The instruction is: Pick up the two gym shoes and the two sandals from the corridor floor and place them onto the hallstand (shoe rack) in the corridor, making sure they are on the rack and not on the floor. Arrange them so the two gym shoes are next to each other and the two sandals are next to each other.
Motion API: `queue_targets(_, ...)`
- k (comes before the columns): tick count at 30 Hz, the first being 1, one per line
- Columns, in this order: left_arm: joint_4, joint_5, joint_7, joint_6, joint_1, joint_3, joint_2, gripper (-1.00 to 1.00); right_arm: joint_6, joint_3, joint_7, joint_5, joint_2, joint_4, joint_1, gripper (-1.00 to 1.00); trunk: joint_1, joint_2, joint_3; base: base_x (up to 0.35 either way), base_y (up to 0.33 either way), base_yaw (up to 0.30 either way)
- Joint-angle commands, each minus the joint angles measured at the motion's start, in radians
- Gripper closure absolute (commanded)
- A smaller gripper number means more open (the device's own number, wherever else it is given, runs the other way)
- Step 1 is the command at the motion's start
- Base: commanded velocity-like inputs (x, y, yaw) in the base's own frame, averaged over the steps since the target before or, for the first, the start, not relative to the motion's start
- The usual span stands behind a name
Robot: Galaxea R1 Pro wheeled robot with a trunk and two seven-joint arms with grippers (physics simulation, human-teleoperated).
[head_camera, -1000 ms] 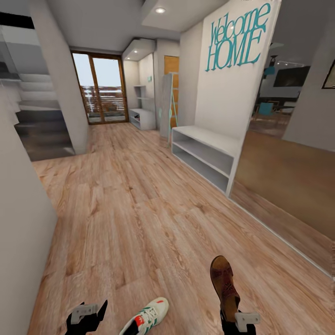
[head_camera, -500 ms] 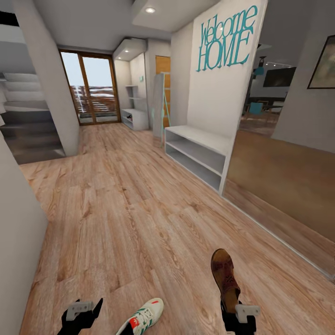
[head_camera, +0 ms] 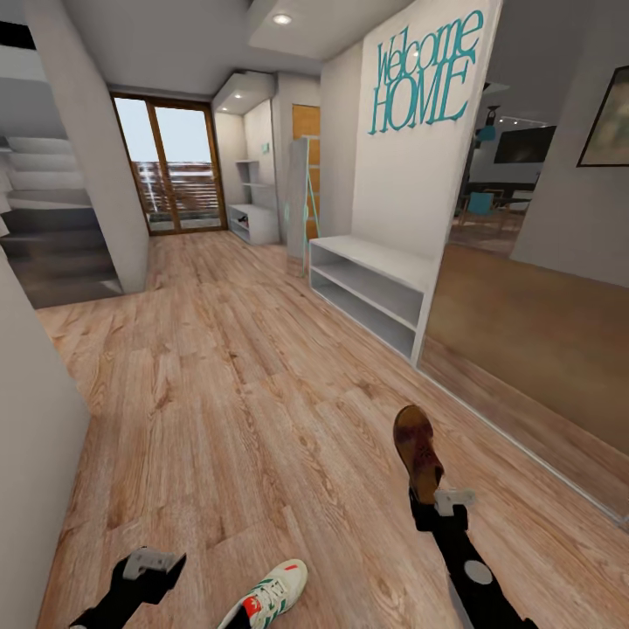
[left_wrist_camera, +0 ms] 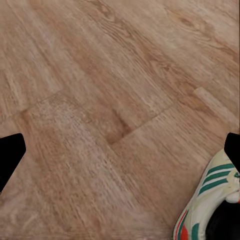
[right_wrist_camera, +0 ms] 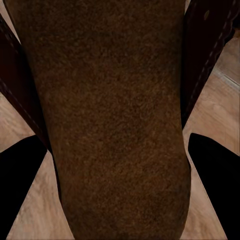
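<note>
Sandal (head_camera: 416,450) sits clamped in your right gripper (head_camera: 434,500), left gripper (head_camera: 150,563) spread empty; a jolt while driving could shake it loose.

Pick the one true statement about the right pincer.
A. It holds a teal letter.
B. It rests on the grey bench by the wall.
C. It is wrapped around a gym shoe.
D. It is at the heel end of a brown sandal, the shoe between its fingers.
D: in the head view the right pincer sits at the heel end of the brown sandal, and the right wrist view shows the sandal between its dark fingers.
</note>
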Motion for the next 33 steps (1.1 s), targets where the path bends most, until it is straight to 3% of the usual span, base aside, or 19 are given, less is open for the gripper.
queue_targets(1,0.001,-0.030,-0.007,0.014,-0.007,0.008,-0.001,-1.00,0.016,-0.003,0.015,0.010,0.001,-0.013,-0.011,1.00,0.000,0.000,-0.001,0.000,0.000,0.000)
queue_targets(2,0.001,-0.067,-0.009,0.053,-0.017,0.008,-0.001,-1.00,0.051,0.002,0.047,0.010,0.001,-0.043,-0.029,1.00,0.000,0.000,-0.001,0.000,0.000,0.000)
queue_targets(5,0.000,-0.131,-0.011,0.126,-0.041,0.007,-0.006,-1.00,0.123,0.008,0.107,0.010,0.001,-0.108,-0.058,1.00,0.000,0.000,-0.001,0.000,0.000,0.000)
queue_targets(8,0.001,-0.184,-0.014,0.179,-0.067,-0.001,-0.013,-1.00,0.211,0.009,0.137,0.011,0.000,-0.177,-0.071,1.00,0.000,0.000,-0.001,0.000,0.000,0.000)
queue_targets(12,0.001,-0.227,-0.033,0.210,-0.088,-0.033,-0.016,-1.00,0.311,0.009,0.154,0.010,-0.005,-0.249,-0.077,1.00,0.000,0.000,-0.001,0.000,0.000,0.000)
queue_targets(18,0.002,-0.243,-0.052,0.226,-0.097,-0.066,-0.018,-1.00,0.369,0.014,0.162,0.012,-0.012,-0.283,-0.079,1.00,0.000,0.000,-0.001,0.000,0.000,0.000)
queue_targets(33,0.003,-0.252,-0.049,0.227,-0.090,-0.074,-0.018,-1.00,0.384,0.014,0.164,0.015,-0.020,-0.290,-0.078,1.00,0.000,0.000,-0.001,0.000,0.000,0.000)
